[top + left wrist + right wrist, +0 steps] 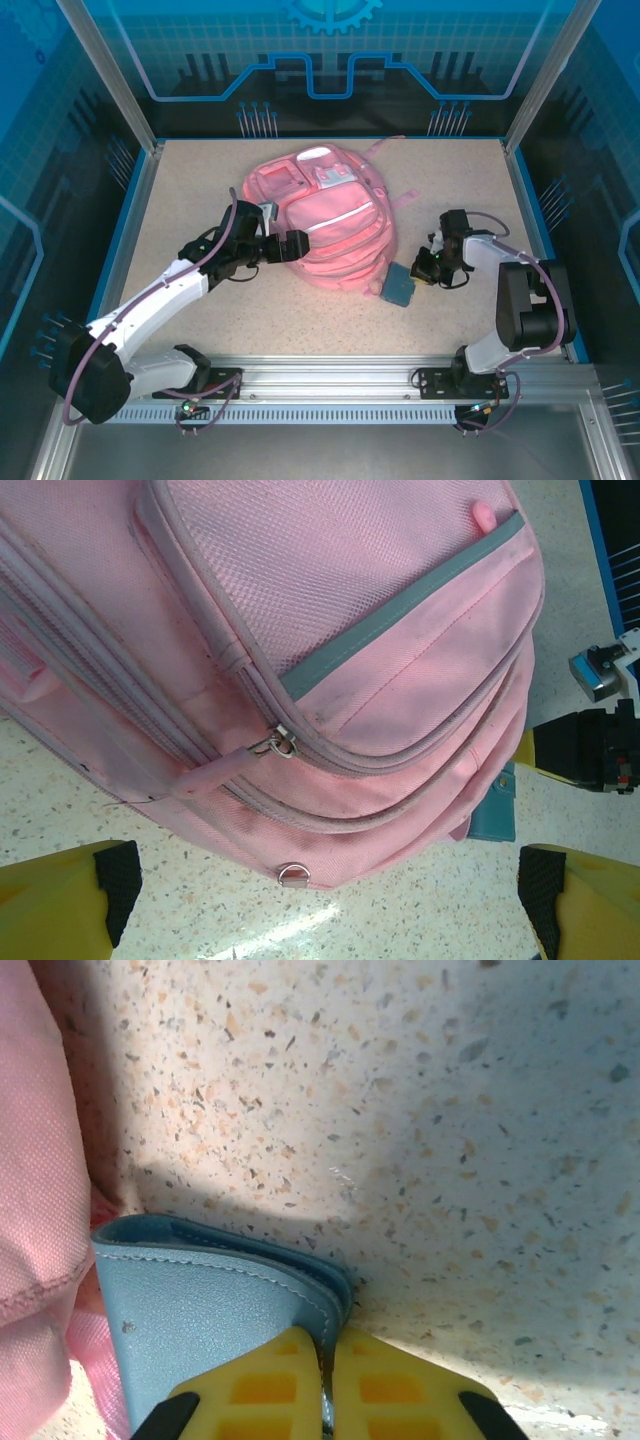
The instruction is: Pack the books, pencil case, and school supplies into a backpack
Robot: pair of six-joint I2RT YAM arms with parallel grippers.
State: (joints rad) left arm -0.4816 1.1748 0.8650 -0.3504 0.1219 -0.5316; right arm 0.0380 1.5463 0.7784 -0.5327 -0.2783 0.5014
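A speckled beige table (200, 200) sits inside a booth of blue walls (60, 150) printed with circuit and gear patterns, framed by silver posts (105, 70). A metal rail (330, 372) runs along the near edge, carrying the bases of two white and black robot arms, the left arm (150, 300) and the right arm (520, 300).

One pink backpack (320, 215) lies flat at the middle of the table, pockets facing up, its straps trailing towards the far side. One light blue pencil case (398, 287) lies on the table at the backpack's near right corner, touching the pink fabric.

The left gripper (293, 245) hovers at the backpack's near left edge with its yellow fingers spread wide and nothing between them. From its wrist camera, a zipper pull (278, 744), a metal ring (295, 874) and a grey stripe (400, 610) show on the bag, whose bulk hides most of the pencil case behind it.

The right gripper (425, 265) is clenched on the pencil case's right edge, the thin blue rim pinched between its fingertips just above the table
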